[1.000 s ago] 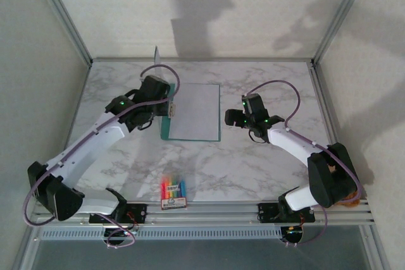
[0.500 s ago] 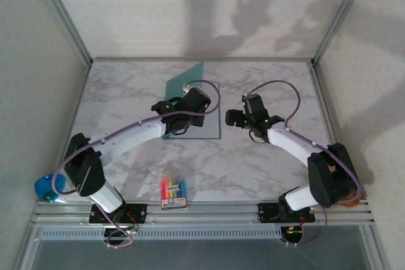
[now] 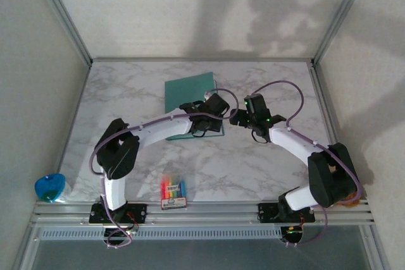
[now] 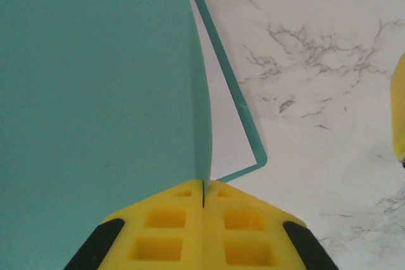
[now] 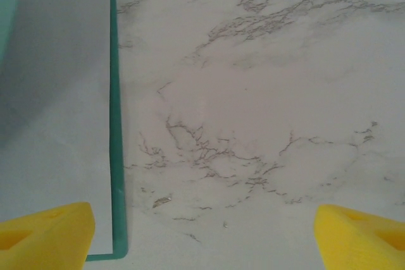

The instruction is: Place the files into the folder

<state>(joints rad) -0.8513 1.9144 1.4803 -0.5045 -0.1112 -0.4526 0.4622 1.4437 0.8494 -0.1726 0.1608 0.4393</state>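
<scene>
Overhead and wrist views, as I read them from the remote station. The marble table (image 3: pixel 266 162) carries everything. The left arm (image 3: pixel 158 132) reaches across the middle of it, and the right arm (image 3: pixel 297 147) bends in from the right, so the two wrists end up near each other just right of centre. The folder (image 3: pixel 188 90) lies toward the far middle of the table. Its teal cover panel is raised and tilted above the lower panel rather than lying flat on it. In the left wrist view this cover (image 4: pixel 95 80) takes up the left half of the picture, and the lower panel shows as a thin teal border and corner to the right. The files (image 4: pixel 224 150) appear as a pale sheet lying on the lower panel, inside that border and partly beneath the raised cover. The right wrist view shows the same sheet (image 5: pixel 57 105) grey in shadow. The left gripper (image 4: pixel 204 194) has its yellow fingers pressed together on the free edge of the cover, pinching it. The right gripper (image 5: pixel 202 238) has its fingers spread wide over bare marble just beside the folder's corner, with nothing between them. A crayon box (image 3: pixel 173 193) sits near the front rail. A small blue object (image 3: pixel 49 186) rests at the front left edge.
</scene>
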